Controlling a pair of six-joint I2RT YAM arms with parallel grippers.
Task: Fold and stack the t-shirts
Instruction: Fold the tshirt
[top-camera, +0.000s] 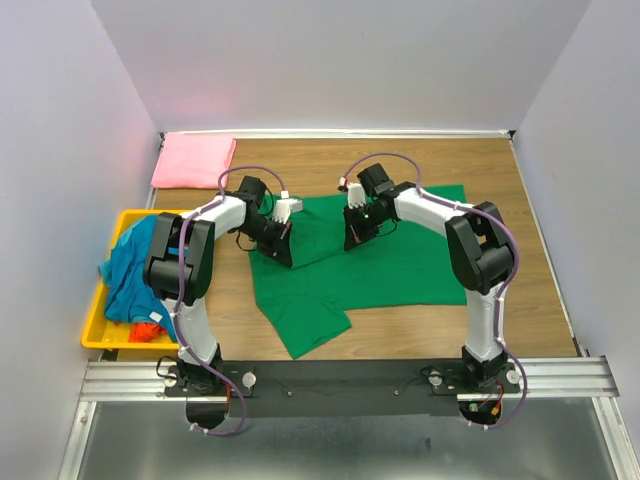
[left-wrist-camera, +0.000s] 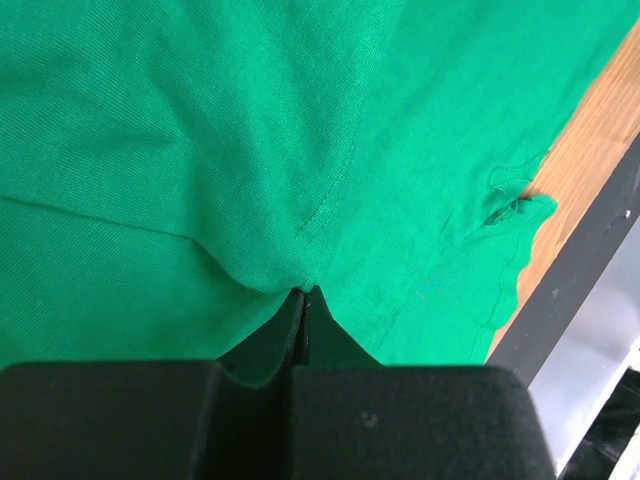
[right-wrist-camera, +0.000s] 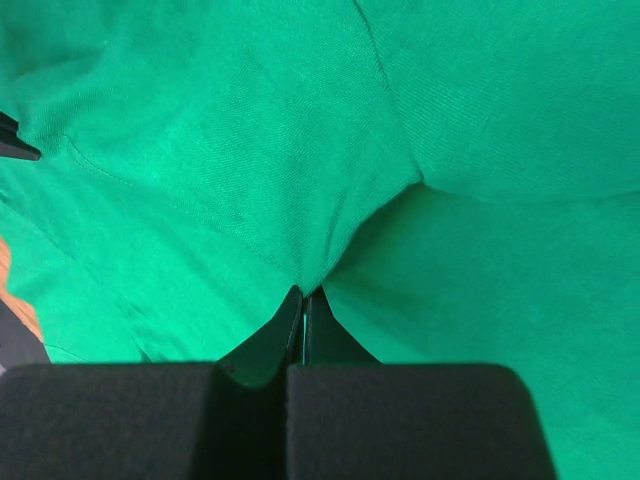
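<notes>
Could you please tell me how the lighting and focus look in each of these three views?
Top external: soft, even light, with a pink tint on the wall above the pink t-shirt. Left wrist: the green t-shirt is sharp, the left hand is blurred at its black base, and the metal rail is brightly lit. Right wrist: sharp cloth, blurred right hand, shadow beneath the pinched fold.

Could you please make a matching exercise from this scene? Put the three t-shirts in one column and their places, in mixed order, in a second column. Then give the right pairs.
Column 1
1. green t-shirt
2. pink t-shirt
3. teal-blue t-shirt

Column 2
A. in the yellow bin
B. folded at the far left corner of the table
C. spread out, pinched by the left hand and the right hand

Pairs: 1-C, 2-B, 3-A
</notes>
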